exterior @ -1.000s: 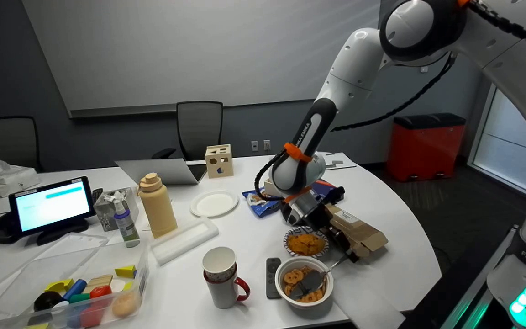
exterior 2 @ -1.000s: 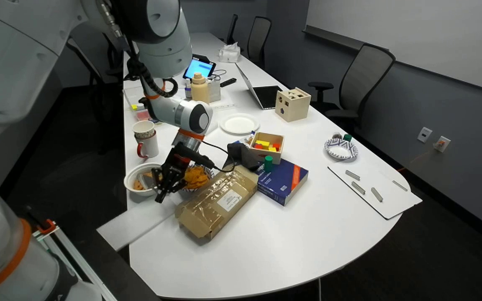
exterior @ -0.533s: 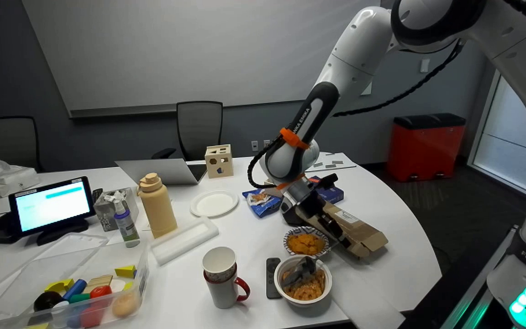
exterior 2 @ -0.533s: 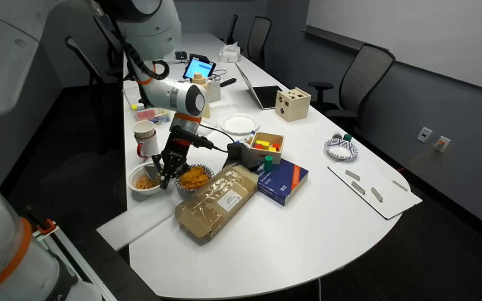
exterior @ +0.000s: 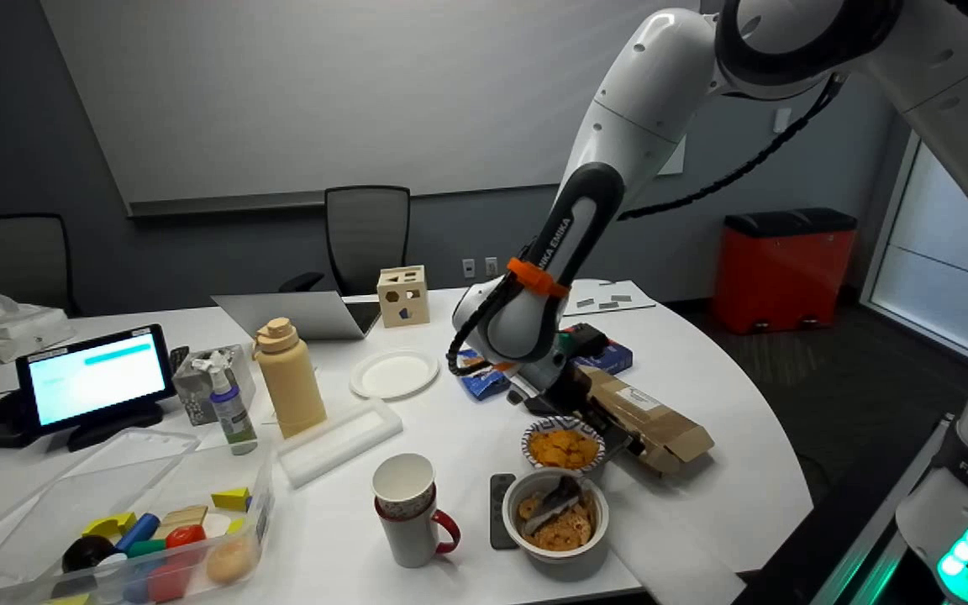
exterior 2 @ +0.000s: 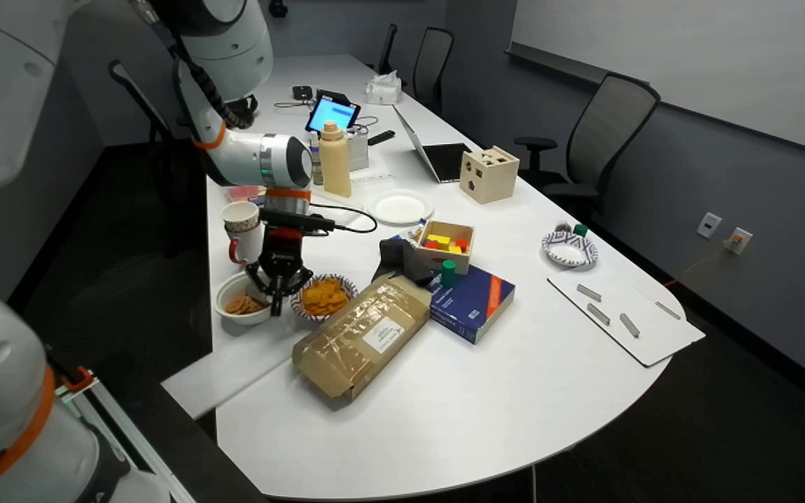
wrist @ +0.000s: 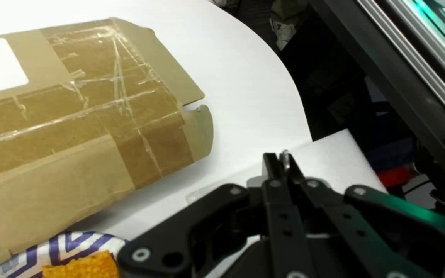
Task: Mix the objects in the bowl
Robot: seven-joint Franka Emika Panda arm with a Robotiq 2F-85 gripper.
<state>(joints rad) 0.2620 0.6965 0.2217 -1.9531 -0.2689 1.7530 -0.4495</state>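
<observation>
Gripper (wrist: 283, 158) clenched on thin metal handle of spatula (exterior: 555, 506); blade inside white bowl (exterior: 512, 521) with tan-brown snack pieces (exterior: 568, 535), lower centre of frame in an exterior view.

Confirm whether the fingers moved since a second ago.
Yes. The fingers moved up the picture in both exterior views, judged against the unmoved cardboard box.
</observation>
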